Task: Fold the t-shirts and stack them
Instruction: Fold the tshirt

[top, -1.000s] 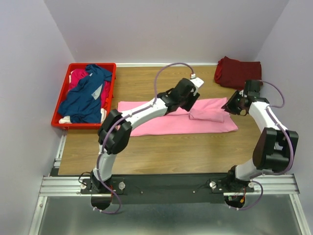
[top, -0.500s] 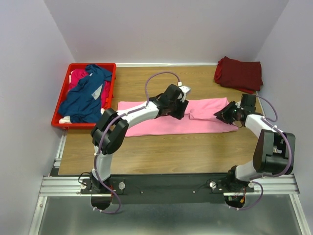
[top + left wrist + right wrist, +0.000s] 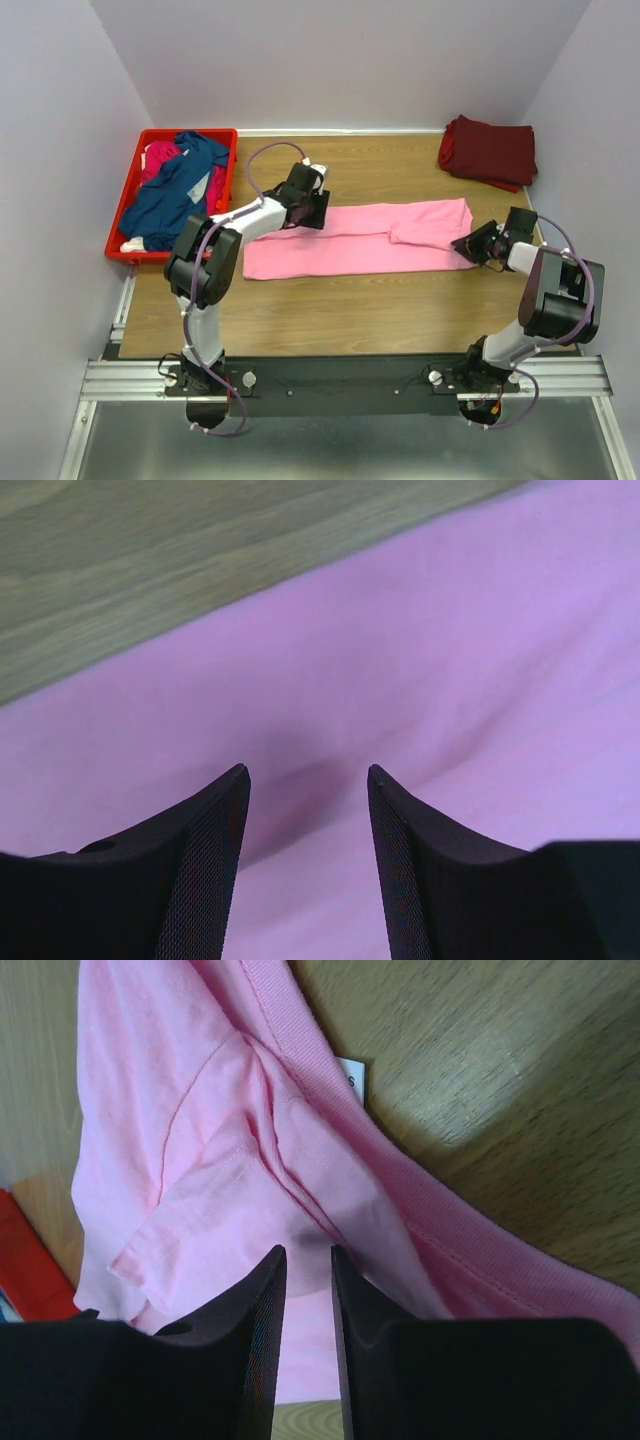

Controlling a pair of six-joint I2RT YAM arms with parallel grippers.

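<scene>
The light pink t-shirt (image 3: 370, 240) lies folded into a long strip across the middle of the table. My left gripper (image 3: 308, 218) hovers over its upper left part. In the left wrist view it (image 3: 306, 772) stands open just above smooth pink cloth (image 3: 450, 630), with nothing between the jaws. My right gripper (image 3: 466, 245) is at the shirt's right end. There it (image 3: 306, 1250) is open by a narrow gap over the folded sleeve (image 3: 180, 1110), beside the collar and its white label (image 3: 352, 1072). The dark maroon t-shirt (image 3: 488, 150) lies folded at the back right.
A red plastic crate (image 3: 125, 200) stands at the table's left edge. In it the navy blue t-shirt (image 3: 175, 200) lies crumpled over the magenta one (image 3: 160, 158). Grey walls close in the left, back and right sides.
My left gripper has slid left along the pink shirt, from its middle to its upper left part. My right gripper has come down and nearer, onto the shirt's right end.
</scene>
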